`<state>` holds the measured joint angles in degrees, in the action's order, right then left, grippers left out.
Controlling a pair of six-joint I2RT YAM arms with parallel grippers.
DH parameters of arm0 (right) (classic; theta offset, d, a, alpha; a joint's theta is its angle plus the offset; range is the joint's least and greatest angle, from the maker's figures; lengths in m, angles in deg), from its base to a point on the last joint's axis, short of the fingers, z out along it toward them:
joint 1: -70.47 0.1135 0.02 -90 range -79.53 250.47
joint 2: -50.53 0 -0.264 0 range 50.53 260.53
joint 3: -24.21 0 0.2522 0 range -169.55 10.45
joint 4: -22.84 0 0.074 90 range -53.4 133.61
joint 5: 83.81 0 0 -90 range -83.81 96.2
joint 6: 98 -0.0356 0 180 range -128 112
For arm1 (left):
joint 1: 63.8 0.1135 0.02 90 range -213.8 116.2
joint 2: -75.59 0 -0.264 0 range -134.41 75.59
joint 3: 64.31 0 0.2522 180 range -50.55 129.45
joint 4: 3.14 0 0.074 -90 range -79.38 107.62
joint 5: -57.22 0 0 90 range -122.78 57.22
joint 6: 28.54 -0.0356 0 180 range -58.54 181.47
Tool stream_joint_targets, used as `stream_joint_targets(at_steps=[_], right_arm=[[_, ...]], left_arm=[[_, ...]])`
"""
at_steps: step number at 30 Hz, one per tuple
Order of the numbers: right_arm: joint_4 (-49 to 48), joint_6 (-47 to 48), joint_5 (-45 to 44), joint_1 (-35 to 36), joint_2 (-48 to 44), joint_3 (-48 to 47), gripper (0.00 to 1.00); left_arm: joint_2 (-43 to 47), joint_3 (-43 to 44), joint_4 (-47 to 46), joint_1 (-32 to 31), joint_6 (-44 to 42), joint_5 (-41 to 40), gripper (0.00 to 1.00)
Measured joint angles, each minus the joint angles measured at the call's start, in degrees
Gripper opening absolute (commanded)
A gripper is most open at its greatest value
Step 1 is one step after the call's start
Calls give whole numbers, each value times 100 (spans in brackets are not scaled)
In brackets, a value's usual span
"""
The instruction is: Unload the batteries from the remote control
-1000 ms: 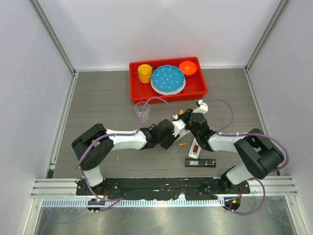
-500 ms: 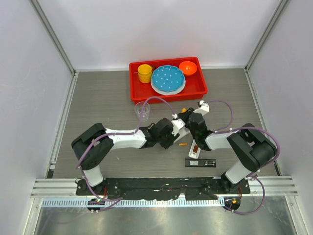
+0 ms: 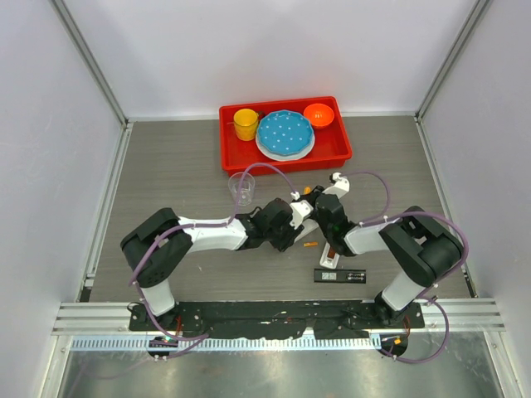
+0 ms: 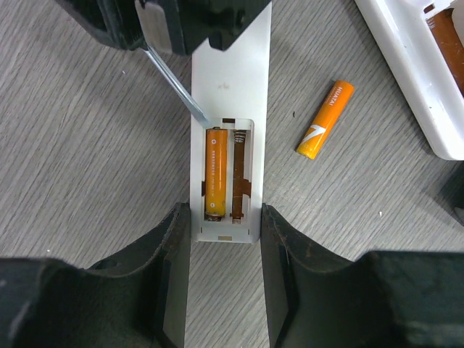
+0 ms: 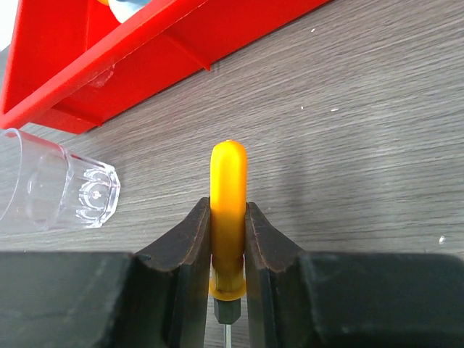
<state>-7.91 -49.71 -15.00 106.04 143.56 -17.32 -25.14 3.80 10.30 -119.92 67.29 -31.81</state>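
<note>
Where the grey counter (image 3: 182,166) meets the back wall at 12 o'clock, one red tray (image 3: 286,166) carries three dishes: a blue dotted plate (image 3: 284,133) in the middle, a yellow cup (image 3: 246,123) at its 9 o'clock and an orange bowl (image 3: 318,114) at its 2 o'clock. The two arms meet near the centre of the counter.

Three remotes show. The left gripper (image 4: 225,217) is clenched on the sides of one white remote control (image 4: 230,80), which lies back-up with its battery bay uncovered. A second white remote (image 4: 420,80), also with its bay uncovered, lies at 4 o'clock of the first, apart from it. A black remote (image 3: 341,275) lies at 5 o'clock, nearest the arm bases.

One clear plastic cup (image 3: 241,186) sits at 10 o'clock of the grippers.

The right gripper (image 5: 228,210) is clamped around the orange handle of one screwdriver (image 5: 228,188), whose metal tip rests at the far edge of the held remote's bay.

Two batteries are visible, both orange. The seated battery (image 4: 214,172) fills the left slot of the held remote; the right slot is bare. The loose battery (image 4: 325,119) lies on the counter at 4 o'clock of that bay, between the two white remotes, touching neither.
</note>
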Motion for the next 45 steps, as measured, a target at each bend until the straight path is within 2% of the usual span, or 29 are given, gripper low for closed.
stream_joint_targets(at_steps=[25, 45], right_arm=[[-72, 85, -424, 162, -181, 227, 1], [-219, -153, -59, 160, 61, 245, 1]], left_arm=[[0, 0, -9, 50, 22, 129, 0], [0, 0, -11, 68, 61, 170, 0]])
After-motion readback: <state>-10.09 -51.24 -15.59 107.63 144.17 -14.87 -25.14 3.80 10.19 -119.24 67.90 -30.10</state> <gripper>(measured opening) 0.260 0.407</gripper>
